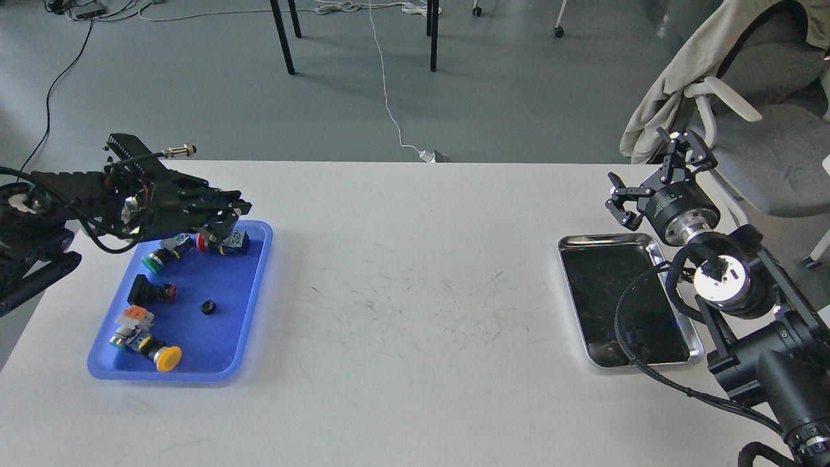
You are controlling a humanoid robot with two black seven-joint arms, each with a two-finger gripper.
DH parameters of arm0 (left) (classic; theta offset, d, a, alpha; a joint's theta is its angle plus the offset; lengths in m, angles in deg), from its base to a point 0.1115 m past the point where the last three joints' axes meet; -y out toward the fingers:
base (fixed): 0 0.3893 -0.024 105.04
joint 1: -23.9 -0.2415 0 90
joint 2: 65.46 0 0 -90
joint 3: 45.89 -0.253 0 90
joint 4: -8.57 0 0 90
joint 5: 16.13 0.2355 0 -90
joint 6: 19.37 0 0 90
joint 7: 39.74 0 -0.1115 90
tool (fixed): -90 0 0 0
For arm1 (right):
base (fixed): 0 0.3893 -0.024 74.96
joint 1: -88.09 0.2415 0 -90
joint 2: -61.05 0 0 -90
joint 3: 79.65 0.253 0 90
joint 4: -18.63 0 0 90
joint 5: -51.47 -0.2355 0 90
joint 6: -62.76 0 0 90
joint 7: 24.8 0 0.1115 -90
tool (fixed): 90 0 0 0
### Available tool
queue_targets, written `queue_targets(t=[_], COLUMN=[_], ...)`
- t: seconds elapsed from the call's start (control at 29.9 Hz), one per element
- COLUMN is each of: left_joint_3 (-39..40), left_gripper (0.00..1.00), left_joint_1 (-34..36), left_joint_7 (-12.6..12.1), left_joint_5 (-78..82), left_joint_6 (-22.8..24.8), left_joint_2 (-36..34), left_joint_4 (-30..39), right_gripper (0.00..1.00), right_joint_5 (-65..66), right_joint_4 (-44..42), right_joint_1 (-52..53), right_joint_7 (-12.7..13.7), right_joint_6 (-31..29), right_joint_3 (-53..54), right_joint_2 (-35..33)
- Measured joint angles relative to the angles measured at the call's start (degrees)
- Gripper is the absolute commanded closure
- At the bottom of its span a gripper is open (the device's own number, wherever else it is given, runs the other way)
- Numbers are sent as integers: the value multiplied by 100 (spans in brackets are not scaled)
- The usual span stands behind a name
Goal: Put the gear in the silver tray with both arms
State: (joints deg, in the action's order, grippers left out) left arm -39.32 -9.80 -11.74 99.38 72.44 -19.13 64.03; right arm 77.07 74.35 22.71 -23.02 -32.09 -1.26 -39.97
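Our left gripper (224, 224), fingers unreadable, hangs over the blue tray (249, 311); our right gripper (655, 178) gapes beyond the silver tray (577, 241) on the scuffed white table (402, 311).

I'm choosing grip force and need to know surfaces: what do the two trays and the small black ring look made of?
The silver tray looks like polished metal: shiny rim, dark mirror-like bottom. The blue tray looks like plastic: even matte colour, soft rounded rim. The small black ring could be plastic or dark metal; it is too small to tell.

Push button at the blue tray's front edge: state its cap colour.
Yellow. The push button shows best in the head view, in the blue tray.
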Motion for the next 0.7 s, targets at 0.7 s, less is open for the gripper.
queue_targets(t=[0.7], left_joint_3=[-40], left_gripper=[87], left_joint_1=[524], left_joint_7=[1], left_joint_5=[950], left_joint_6=[717], left_joint_2=[2679], left_joint_4=[486], right_gripper=[1], right_joint_5=[-2], right_joint_4=[-74], right_joint_1=[36], right_joint_7=[43], right_joint_6=[175], right_joint_3=[26], right_joint_2=[-66])
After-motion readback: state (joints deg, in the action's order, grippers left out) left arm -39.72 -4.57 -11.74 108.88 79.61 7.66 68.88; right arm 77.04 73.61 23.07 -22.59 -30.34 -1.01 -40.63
